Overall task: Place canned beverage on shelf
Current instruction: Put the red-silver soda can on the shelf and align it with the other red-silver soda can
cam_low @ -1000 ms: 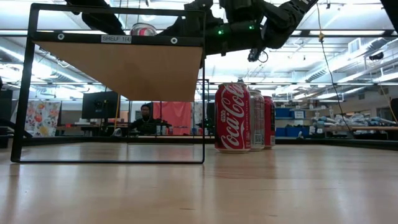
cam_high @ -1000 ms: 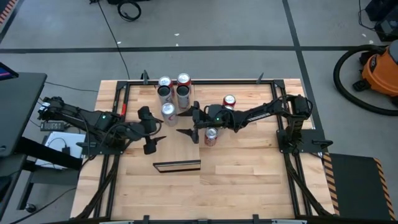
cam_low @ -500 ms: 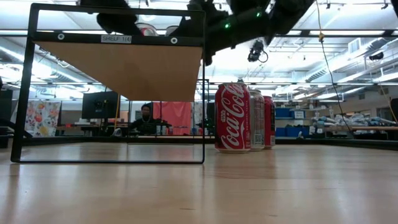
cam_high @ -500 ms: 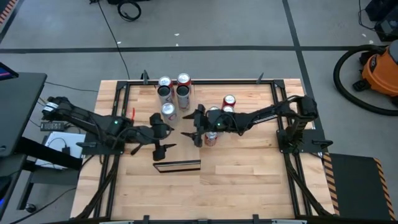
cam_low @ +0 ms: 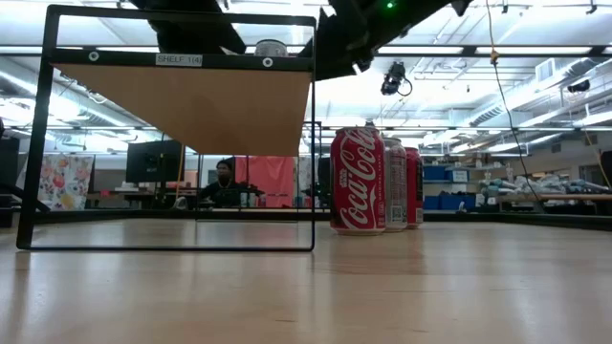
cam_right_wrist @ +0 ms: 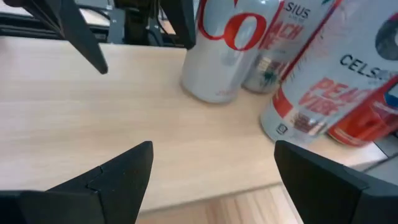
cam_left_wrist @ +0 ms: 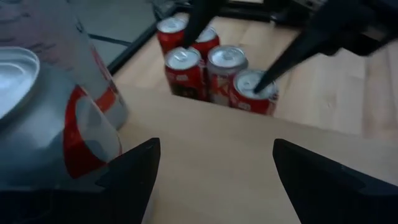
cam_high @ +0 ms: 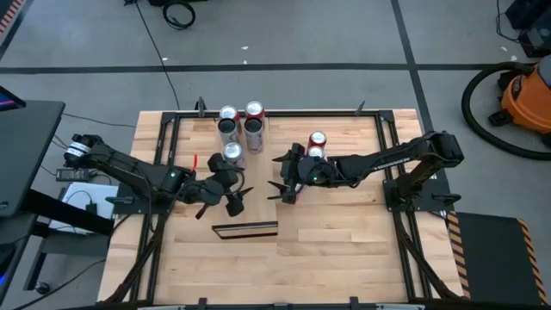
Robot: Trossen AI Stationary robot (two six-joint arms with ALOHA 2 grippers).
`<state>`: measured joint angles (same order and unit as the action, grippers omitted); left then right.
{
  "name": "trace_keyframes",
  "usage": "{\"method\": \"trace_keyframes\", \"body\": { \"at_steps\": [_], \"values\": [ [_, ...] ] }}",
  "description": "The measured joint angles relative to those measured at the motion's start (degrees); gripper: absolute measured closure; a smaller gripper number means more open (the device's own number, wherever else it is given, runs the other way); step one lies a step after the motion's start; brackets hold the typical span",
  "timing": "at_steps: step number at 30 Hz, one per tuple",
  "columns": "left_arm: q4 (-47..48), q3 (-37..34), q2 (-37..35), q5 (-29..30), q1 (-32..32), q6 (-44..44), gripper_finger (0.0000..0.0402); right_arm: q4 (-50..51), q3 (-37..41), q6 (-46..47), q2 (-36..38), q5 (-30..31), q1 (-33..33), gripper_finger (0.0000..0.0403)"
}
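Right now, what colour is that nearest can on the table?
Red with white lettering, the can shows best in the low view.

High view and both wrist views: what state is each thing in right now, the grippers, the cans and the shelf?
Left gripper: open, empty, above the shelf beside a silver can.
Right gripper: open, empty, over the shelf's edge.
Shelf: standing level, silver cans on top.
Silver cans: upright on the shelf.
Red cans: upright on the table beside the shelf.

Stood at left: black-framed shelf (cam_low: 182,96) with pale wood board, silver can top (cam_low: 271,47) above it. Beside it, red Coca-Cola can (cam_low: 357,180) fronting two more cans.
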<state>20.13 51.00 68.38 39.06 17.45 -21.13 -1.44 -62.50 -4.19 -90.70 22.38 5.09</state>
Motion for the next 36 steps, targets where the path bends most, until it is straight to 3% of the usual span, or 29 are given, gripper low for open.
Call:
{"method": "trace_keyframes", "body": {
  "at_steps": [9, 15, 19, 24, 28, 32, 36],
  "values": [
    [1.04, 0.00, 0.33, 5.10, -0.58, -0.84, 0.0079, 9.36, 0.05, 2.44, 0.60, 0.65, 0.85, 0.0057],
    [1.19, 0.00, 0.33, 4.63, -0.58, -0.79, 0.0079, 16.22, 0.04, 4.87, 3.73, 3.61, 2.22, 0.0057],
    [0.77, 0.00, 0.16, 0.88, 0.34, 1.58, 0.0079, 20.96, 0.79, 8.99, 5.71, 4.85, 2.76, 0.0057],
    [1.38, 1.56, 0.13, -3.06, 2.72, 5.19, 0.0079, 16.17, 8.63, 12.22, 9.37, 7.66, 4.11, 0.0057],
    [3.91, 3.70, 0.13, -3.89, 4.65, 7.73, 0.0079, 6.42, 16.69, 13.10, 13.21, 10.65, 5.86, 0.0057],
    [5.50, 5.79, 0.13, -3.95, 5.21, 9.69, 0.0079, -2.03, 22.08, 11.93, 15.92, 10.99, 8.28, 0.0057],
    [9.02, 8.61, 0.13, -3.85, 5.19, 10.00, 0.0079, -2.45, 23.98, 11.13, 16.66, 8.45, 10.46, 0.0057]
  ]
}}
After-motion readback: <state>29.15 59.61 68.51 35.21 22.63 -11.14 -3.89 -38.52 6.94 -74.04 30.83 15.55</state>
